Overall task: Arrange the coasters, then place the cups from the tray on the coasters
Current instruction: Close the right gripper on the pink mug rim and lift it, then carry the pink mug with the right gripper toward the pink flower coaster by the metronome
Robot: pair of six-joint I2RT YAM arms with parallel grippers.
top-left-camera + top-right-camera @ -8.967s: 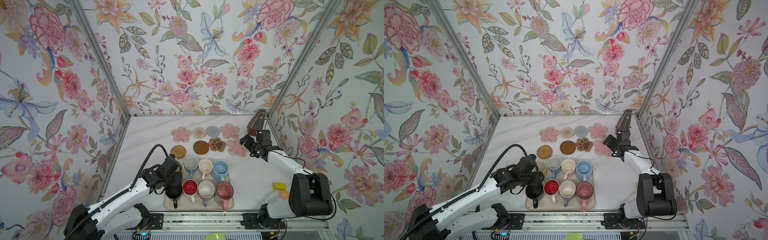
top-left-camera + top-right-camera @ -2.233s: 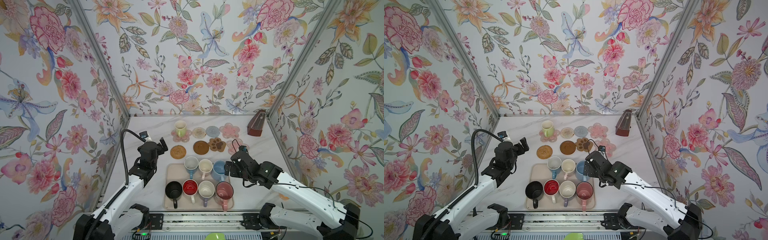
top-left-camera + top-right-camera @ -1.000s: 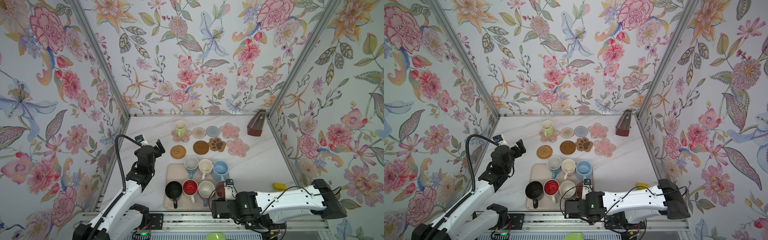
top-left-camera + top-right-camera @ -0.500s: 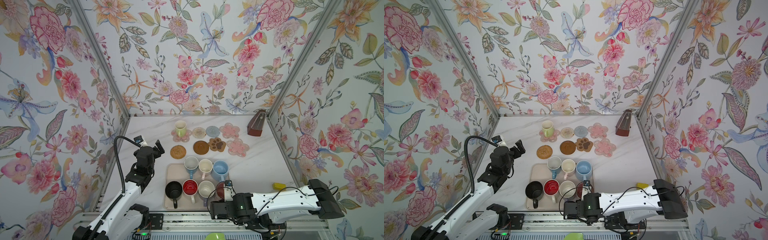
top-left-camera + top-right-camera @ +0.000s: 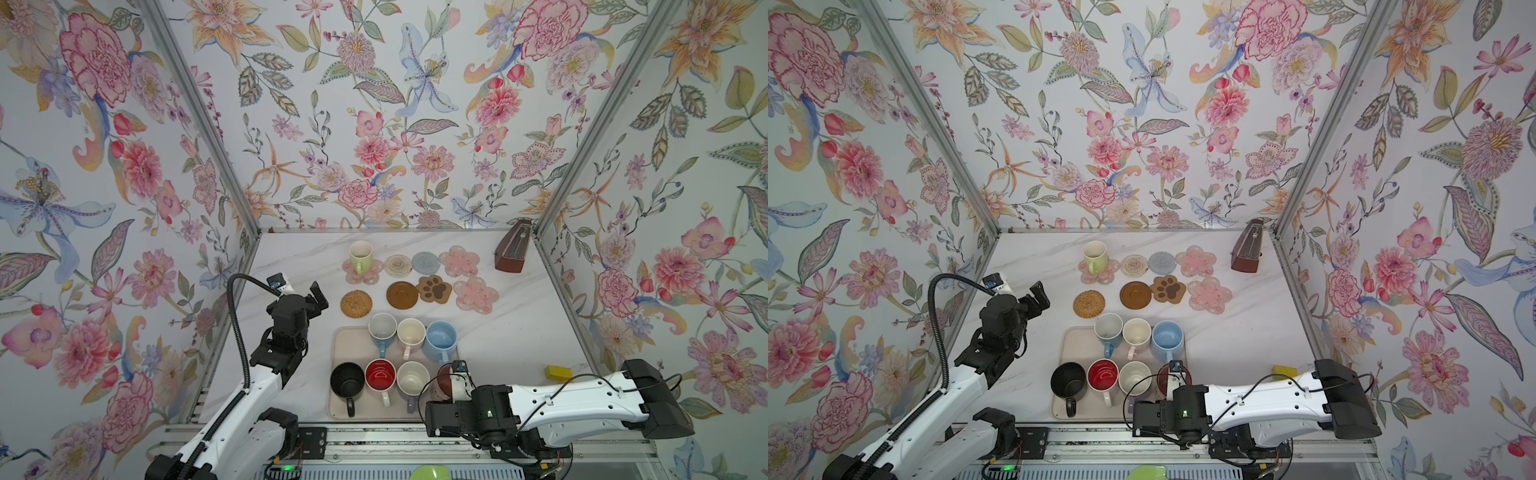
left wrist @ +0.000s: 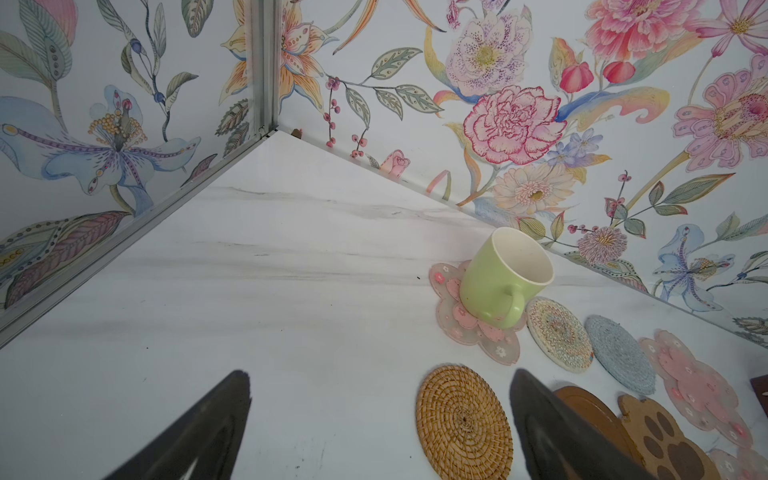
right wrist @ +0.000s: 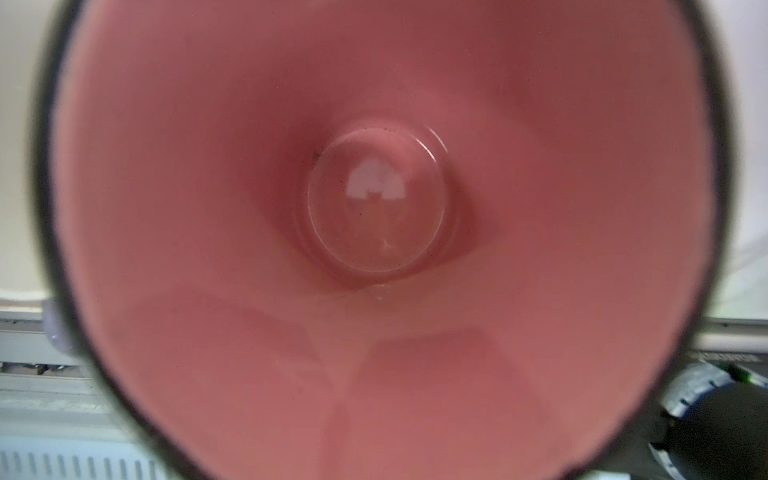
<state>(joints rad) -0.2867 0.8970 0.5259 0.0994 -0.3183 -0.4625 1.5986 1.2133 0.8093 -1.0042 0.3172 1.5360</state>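
Seven cups: glossy, handled, standing in two rows on the beige rounded tray.
Green cup: smooth, upright on a translucent pink flower mat near the back wall.
Other mats: woven rounds, a coiled rattan disc, a brown paw shape.
My left pincer: dark fingers spread wide, holding nothing, above the marbled tabletop.
My right pincer: at the pink cup, fingers hidden; gripping or not, I cannot tell.

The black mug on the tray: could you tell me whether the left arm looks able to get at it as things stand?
Probably yes. The left gripper is open and empty, left of the tray; the black mug stands at its near-left corner, its left side unobstructed.
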